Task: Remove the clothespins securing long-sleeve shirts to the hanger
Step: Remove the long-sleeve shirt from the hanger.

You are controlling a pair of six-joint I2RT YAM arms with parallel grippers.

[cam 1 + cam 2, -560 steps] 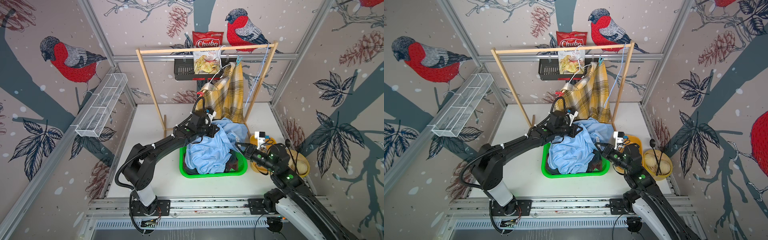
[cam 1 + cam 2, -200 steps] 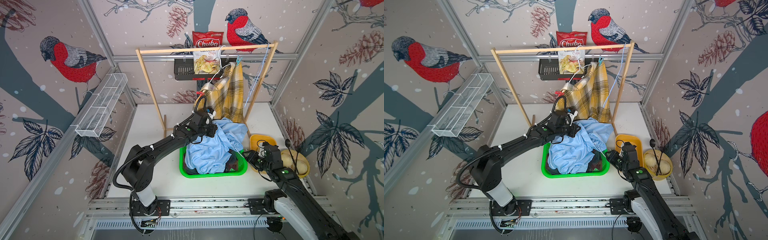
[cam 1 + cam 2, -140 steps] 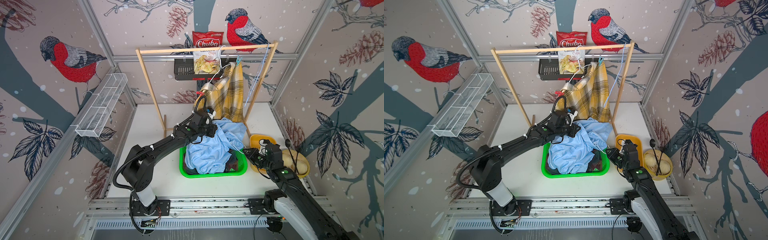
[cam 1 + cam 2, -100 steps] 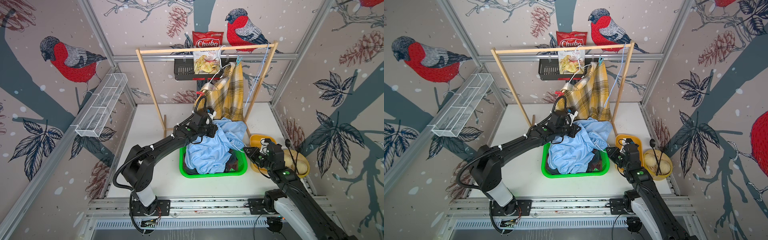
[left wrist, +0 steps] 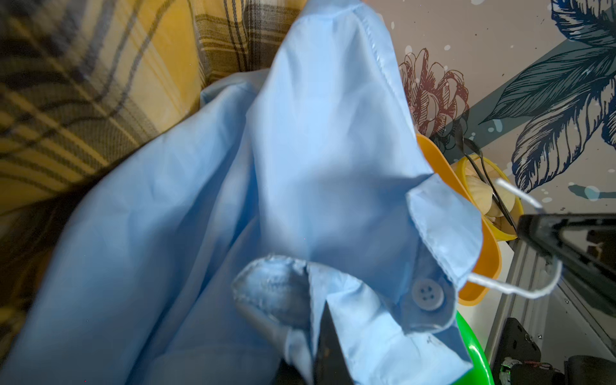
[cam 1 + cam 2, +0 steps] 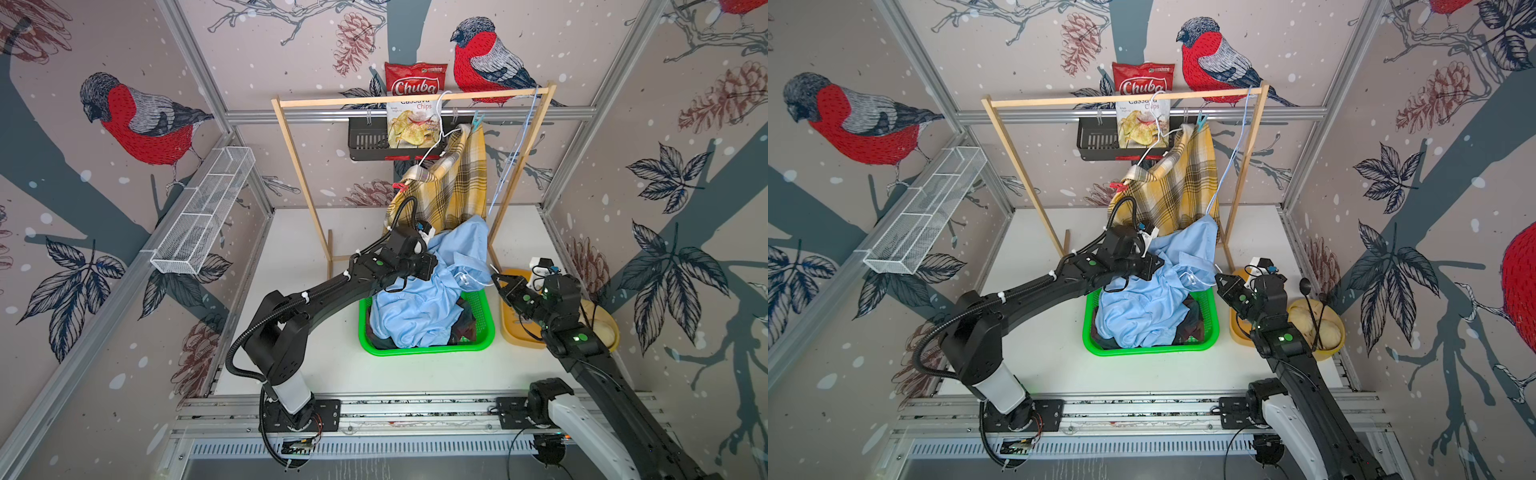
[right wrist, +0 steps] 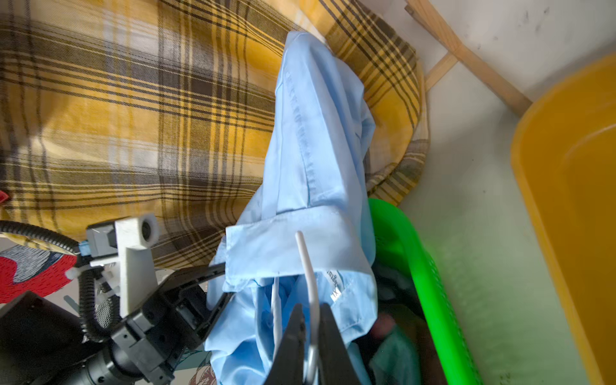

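1. Left gripper [image 6: 430,266]: clamped tight on a fold of the light blue shirt [image 6: 419,309]. In the left wrist view 1 dark finger [image 5: 328,350] presses into the cloth near the collar button.
2. Light blue shirt: heaped over the green basket [image 6: 428,351] on the table. Its upper tip rises to the low end of a thin blue hanger [image 6: 516,143] that hangs from the wooden rail [image 6: 353,99]. Cannot tell whether the 2 are joined.
3. Dark plaid shirt [image 6: 467,324]: lies in the basket, mostly under the light blue shirt.
4. Mustard plaid shirt [image 6: 453,187]: hangs behind the basket on a tilted white hanger [image 6: 430,149]. The red clothespin [image 6: 400,187] grips its low left shoulder. The light blue clothespin [image 6: 478,120] grips its high right end, just beneath the rail.
5. Right gripper [image 6: 498,279]: pinched closed on the white hanger hook [image 7: 308,266] that sticks out of the light blue shirt's collar. The right wrist view shows the wire passing between the 2 fingers.
6. Yellow tray [image 6: 515,332]: just beside the basket, under the right arm. A yellow bowl [image 6: 604,332] sits past it.
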